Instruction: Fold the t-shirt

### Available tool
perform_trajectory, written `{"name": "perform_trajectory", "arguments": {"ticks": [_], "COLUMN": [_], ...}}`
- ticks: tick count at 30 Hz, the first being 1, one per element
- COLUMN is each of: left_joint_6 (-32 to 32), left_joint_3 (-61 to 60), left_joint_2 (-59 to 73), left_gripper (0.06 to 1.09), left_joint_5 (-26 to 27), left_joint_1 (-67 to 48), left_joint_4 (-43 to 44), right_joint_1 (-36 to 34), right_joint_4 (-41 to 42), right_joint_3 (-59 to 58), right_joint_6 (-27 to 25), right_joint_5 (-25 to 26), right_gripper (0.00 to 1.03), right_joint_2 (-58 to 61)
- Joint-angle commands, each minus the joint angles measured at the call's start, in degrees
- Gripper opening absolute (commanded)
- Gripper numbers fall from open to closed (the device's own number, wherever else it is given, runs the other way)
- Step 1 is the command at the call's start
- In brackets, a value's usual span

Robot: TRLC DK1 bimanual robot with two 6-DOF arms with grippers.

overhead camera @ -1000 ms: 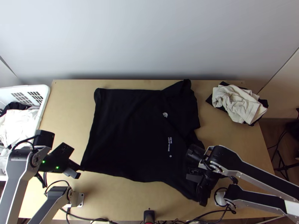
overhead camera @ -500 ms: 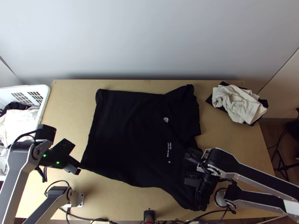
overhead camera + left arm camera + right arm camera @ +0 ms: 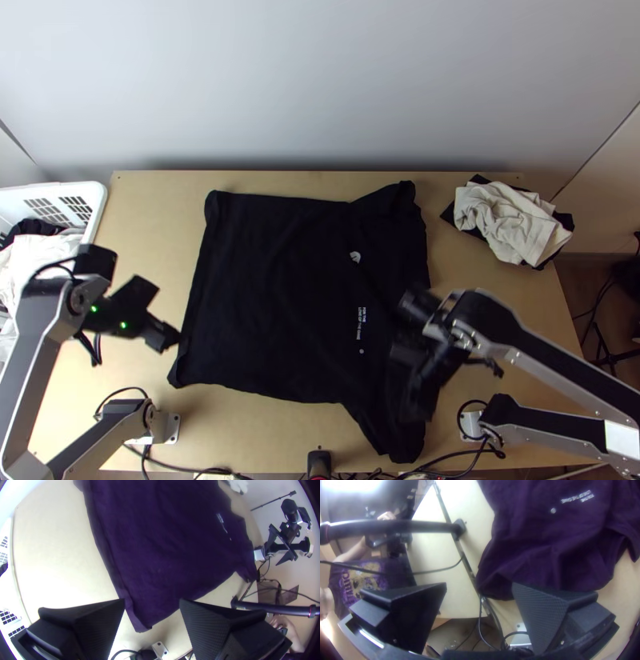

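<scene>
Top view shows black t-shirt (image 3: 280, 296) spread, partly rumpled, left gripper (image 3: 158, 314) and right gripper (image 3: 406, 382) fingers parted.

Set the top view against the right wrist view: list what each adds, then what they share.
Top view adds: the white basket, the beige cloth bunched over dark cloth, the left gripper beside the shirt's lower left corner, and the round white emblem.

Right wrist view adds: the ribbed pad of one finger, and the dark bar seen lengthwise.

Both share: the black T-shirt, its small lettering and dot, the right gripper, and the wooden table.
</scene>
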Motion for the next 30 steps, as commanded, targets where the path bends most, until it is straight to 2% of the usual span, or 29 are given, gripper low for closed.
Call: {"name": "perform_trajectory", "arguments": {"ticks": [1, 5, 8, 12, 15, 22, 30], "left_joint_6": [-4.5, -9.2, -16.2, -20.2, -21.9, -23.0, -23.1], "left_joint_3": [7.6, 9.6, 11.3, 16.8, 18.4, 25.9, 31.9], "left_joint_2": [5.4, 9.3, 15.1, 24.3, 29.0, 41.6, 51.9], "left_gripper": [0.91, 0.91, 0.91, 0.91, 0.9, 0.9, 0.9], "left_joint_5": [3.6, 3.3, 1.4, 1.1, -1.7, -6.4, -8.6], "left_joint_1": [4.2, 3.2, 2.0, 1.0, -0.4, -1.9, -4.3], "left_joint_4": [7.9, 21.1, 31.1, 36.9, 44.5, 51.4, 53.1], "right_joint_1": [-10.8, -18.2, -21.6, -22.4, -22.4, -22.4, -25.3], "right_joint_4": [0.4, 1.7, 2.3, 2.8, 3.2, 5.1, 10.3], "right_joint_3": [11.6, 16.7, 19.3, 21.0, 20.8, 21.1, 25.0], "right_joint_6": [0.7, 0.7, 0.7, 2.1, 3.4, 5.3, 5.2], "right_joint_5": [0.6, 0.6, 0.7, 1.0, 2.0, 3.9, 10.7], "right_gripper": [0.99, 0.99, 0.99, 0.99, 0.99, 0.99, 0.99], "right_joint_2": [3.2, 5.3, 6.4, 7.0, 6.9, 7.2, 9.4]}}
